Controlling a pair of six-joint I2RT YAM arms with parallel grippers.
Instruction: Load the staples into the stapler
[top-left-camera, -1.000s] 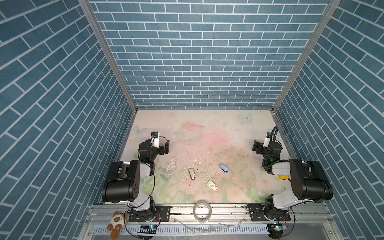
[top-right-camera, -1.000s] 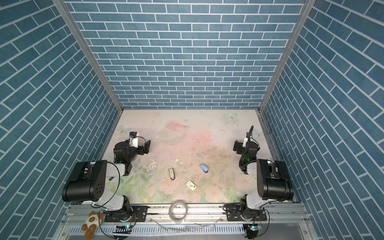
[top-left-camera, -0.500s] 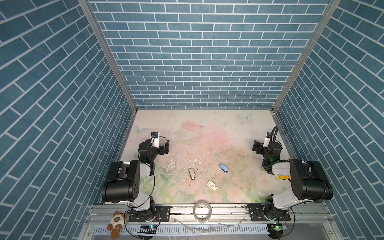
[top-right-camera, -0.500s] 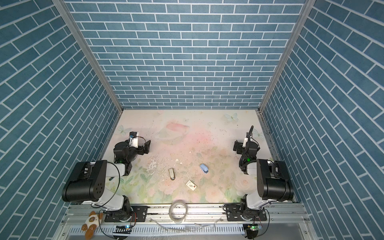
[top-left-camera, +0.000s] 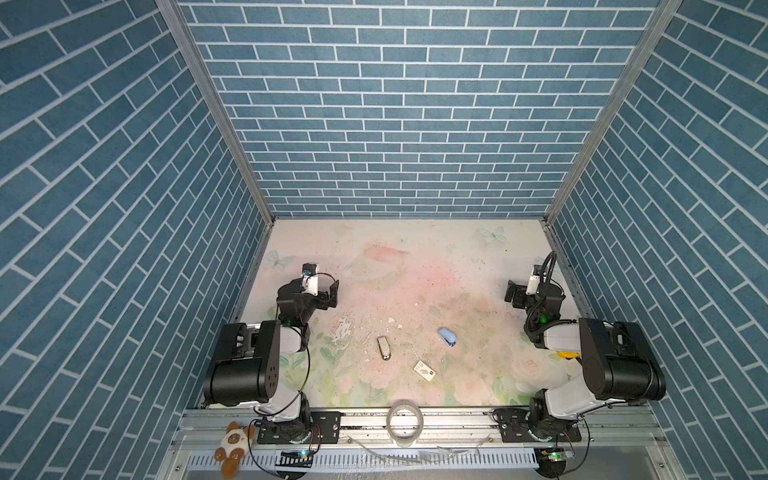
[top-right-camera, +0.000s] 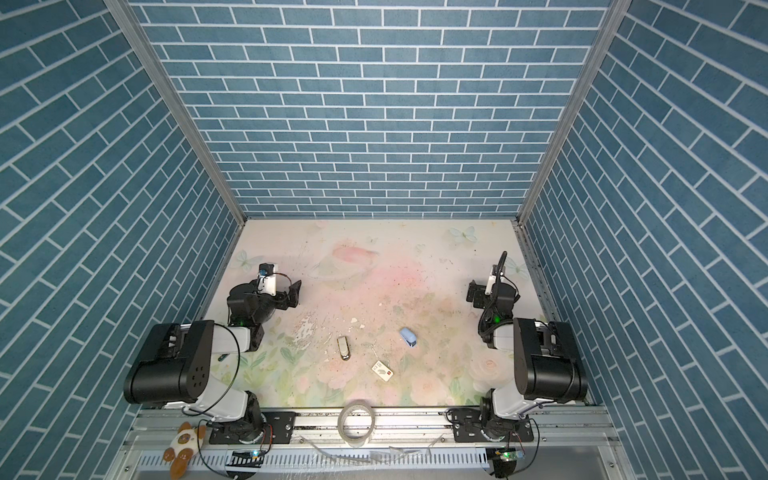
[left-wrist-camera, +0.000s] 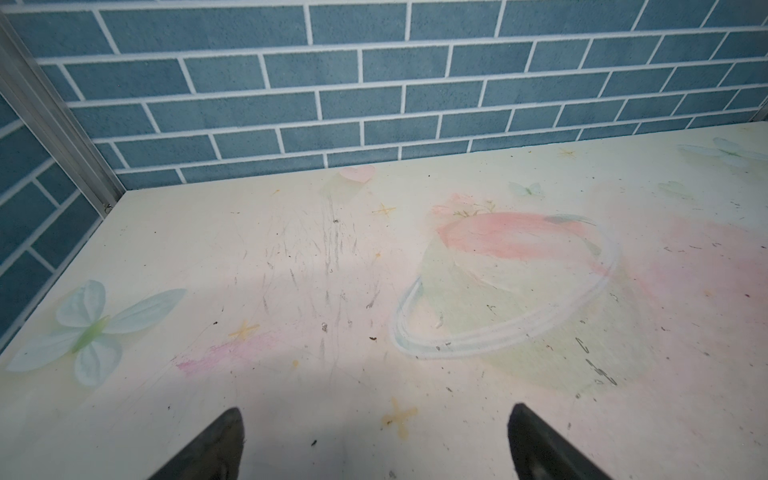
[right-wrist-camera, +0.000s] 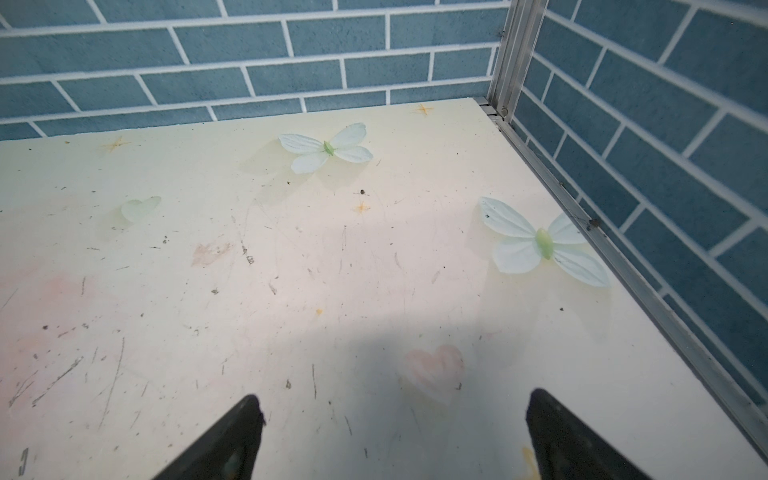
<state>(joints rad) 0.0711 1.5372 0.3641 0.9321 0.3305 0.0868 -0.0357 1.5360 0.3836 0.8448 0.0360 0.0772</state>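
Counted in both top views: two arms, two grippers, one stapler, one box, one tray, one tape roll, one plush toy.

The left gripper (top-left-camera: 333, 294) (top-right-camera: 296, 293) sits at centre left of the frame, over the table (top-left-camera: 415, 257). The right gripper (top-left-camera: 512, 294) (top-right-camera: 473, 293) sits at centre right. Both are spread wide and hold nothing. Each wrist view shows only bare printed tabletop between the tips of the left gripper (left-wrist-camera: 376, 415) and of the right gripper (right-wrist-camera: 395, 399).

The staples' box (top-left-camera: 424, 370) (top-right-camera: 382, 370), white with a red corner, lies flat at lower centre, well apart from both grippers. Its white tray (top-left-camera: 384, 359) (top-right-camera: 344, 347), silvery at its lower end, lies just up and left of it, not touching. The pale blue stapler (top-left-camera: 448, 336) (top-right-camera: 408, 336) lies up and right of the box, also apart.

The tape roll (top-left-camera: 405, 423) rests on the rail at bottom centre. The plush toy (top-left-camera: 230, 442) lies at bottom left.

Against the earlier frames nothing differs. Arms, grippers, box, tray and stapler keep the same places, and the grippers are as wide as before.
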